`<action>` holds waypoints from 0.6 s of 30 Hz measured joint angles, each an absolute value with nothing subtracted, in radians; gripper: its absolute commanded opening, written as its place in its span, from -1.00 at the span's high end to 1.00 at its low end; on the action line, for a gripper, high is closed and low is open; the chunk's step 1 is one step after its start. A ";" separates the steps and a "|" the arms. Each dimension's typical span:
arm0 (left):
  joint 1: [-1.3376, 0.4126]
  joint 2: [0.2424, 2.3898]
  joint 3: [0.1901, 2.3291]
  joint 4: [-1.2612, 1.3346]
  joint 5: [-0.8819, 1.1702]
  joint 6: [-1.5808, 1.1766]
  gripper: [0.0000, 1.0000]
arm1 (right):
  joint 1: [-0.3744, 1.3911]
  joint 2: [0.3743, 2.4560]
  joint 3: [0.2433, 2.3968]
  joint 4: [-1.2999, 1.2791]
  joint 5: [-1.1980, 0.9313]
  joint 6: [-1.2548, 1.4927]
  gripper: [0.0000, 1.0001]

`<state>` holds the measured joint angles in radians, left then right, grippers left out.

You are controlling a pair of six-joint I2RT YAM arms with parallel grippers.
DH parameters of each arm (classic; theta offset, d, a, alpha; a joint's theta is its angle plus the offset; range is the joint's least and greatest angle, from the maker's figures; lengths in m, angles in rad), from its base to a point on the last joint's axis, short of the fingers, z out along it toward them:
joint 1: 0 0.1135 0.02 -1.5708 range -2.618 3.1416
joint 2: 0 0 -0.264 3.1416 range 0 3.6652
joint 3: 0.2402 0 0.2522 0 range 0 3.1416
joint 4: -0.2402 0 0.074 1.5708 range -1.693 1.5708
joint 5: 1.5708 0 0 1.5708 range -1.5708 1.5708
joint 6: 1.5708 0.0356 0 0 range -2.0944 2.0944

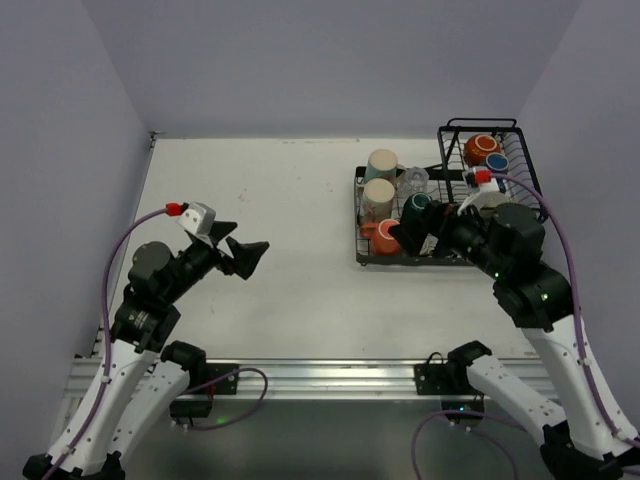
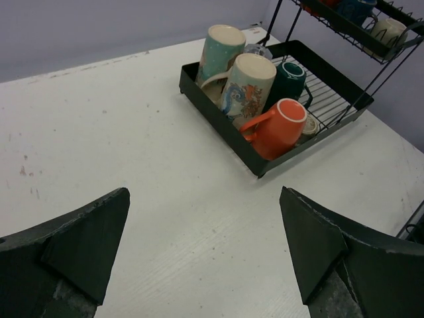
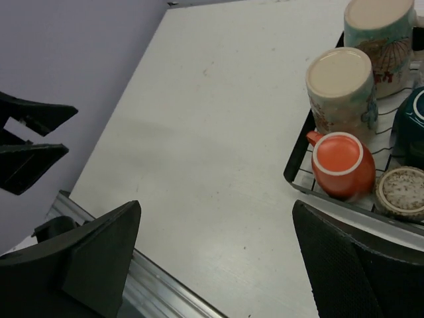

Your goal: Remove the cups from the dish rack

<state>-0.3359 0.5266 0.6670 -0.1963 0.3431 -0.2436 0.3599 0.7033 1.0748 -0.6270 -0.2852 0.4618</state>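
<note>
The black wire dish rack [image 1: 359,215] stands at the table's right, its raised basket [image 1: 449,133] behind the flat tray. In the tray stand a cream cup [image 1: 381,163], a patterned cream cup [image 1: 377,197], an orange-red cup [image 1: 380,236], a dark teal cup [image 1: 416,205] and a clear glass [image 1: 412,180]. The basket holds an orange-red cup [image 1: 480,148] and a blue cup [image 1: 496,161]. My right gripper [image 1: 425,232] hovers open over the tray's near edge, beside the orange-red cup [image 3: 341,165] and a small beige cup [image 3: 402,192]. My left gripper [image 1: 240,245] is open and empty above the bare table, far left of the rack [image 2: 218,109].
An aluminium rail [image 1: 320,375] runs along the table's near edge. Purple walls close in the left, back and right sides. White tabletop [image 1: 290,200] lies between my left gripper [image 2: 204,192] and the rack.
</note>
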 measured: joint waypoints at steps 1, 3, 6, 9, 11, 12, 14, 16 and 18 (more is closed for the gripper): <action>-0.334 0.532 0.667 -0.197 0.345 -0.243 -1.00 | 0.389 0.749 1.109 -0.633 -0.241 0.464 -0.98; -0.332 0.540 0.667 -0.198 0.345 -0.242 -1.00 | 0.459 0.828 1.166 -0.643 -0.154 0.470 -0.98; -0.328 0.543 0.665 -0.199 0.345 -0.243 -1.00 | 0.574 0.958 1.266 -0.670 -0.004 0.463 -0.98; -0.327 0.541 0.665 -0.199 0.345 -0.243 -1.00 | 0.635 1.092 1.381 -0.695 0.114 0.441 -0.98; -0.326 0.540 0.665 -0.200 0.344 -0.243 -1.00 | 0.657 1.172 1.445 -0.696 0.162 0.421 -0.98; -0.324 0.538 0.665 -0.200 0.344 -0.243 -1.00 | 0.667 1.209 1.467 -0.694 0.179 0.408 -0.98; -0.321 0.532 0.665 -0.202 0.335 -0.243 -1.00 | 0.678 1.261 1.477 -0.677 0.216 0.388 -0.98; -0.320 0.525 0.665 -0.203 0.317 -0.246 -1.00 | 0.686 1.290 1.454 -0.665 0.266 0.373 -0.98; -0.320 0.518 0.665 -0.204 0.287 -0.255 -1.00 | 0.686 1.317 1.444 -0.669 0.308 0.364 -0.98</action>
<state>-0.3202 0.5182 0.6651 -0.2035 0.2874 -0.2546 0.6861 1.3167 1.4441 -0.6685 0.3080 0.3637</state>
